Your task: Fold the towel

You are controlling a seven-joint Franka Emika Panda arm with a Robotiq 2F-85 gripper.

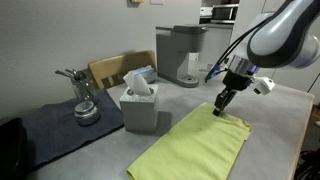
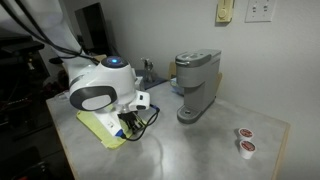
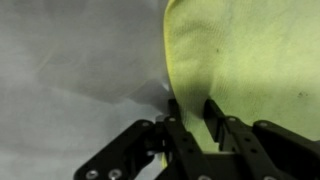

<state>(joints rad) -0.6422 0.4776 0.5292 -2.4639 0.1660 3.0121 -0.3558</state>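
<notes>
- Three views inspected in turn. The surface is a grey table (image 1: 285, 105) in a room with plain pale walls.
- In an exterior view, a dark cloth mat (image 1: 50, 130) lies at the left of the table with a metal utensil (image 1: 82, 102) standing on it. A tissue box (image 1: 139, 108) sits just right of the mat, and a grey coffee machine (image 1: 182, 52) stands at the far side.
- Same view: the towel (image 1: 195, 150) lies flat at the near right, running diagonally from the near edge toward the far right. The claw (image 1: 226, 102) points downward onto the towel's far corner and touches the cloth.
- In an exterior view from another side, the table (image 2: 200, 150) stands against a wall bearing a socket plate (image 2: 260, 10). The coffee machine (image 2: 195, 85) is at mid-table and two small pods (image 2: 243, 133) lie at the near right, well apart from the cloth.
- Same view: the towel (image 2: 100, 130) shows at the left, largely hidden by the white arm (image 2: 100, 88). The claw (image 2: 130, 125) meets the towel's right-hand edge. How far it is closed cannot be read here.
- Wrist view: bare table (image 3: 70, 80) fills the left, and the towel (image 3: 250, 60) fills the upper right.
- Same view: the claw (image 3: 195, 125) enters from the bottom, directly at the towel's edge. Its fingers (image 3: 178, 130) stand narrow, with that edge lying between them, not yet pinched.
</notes>
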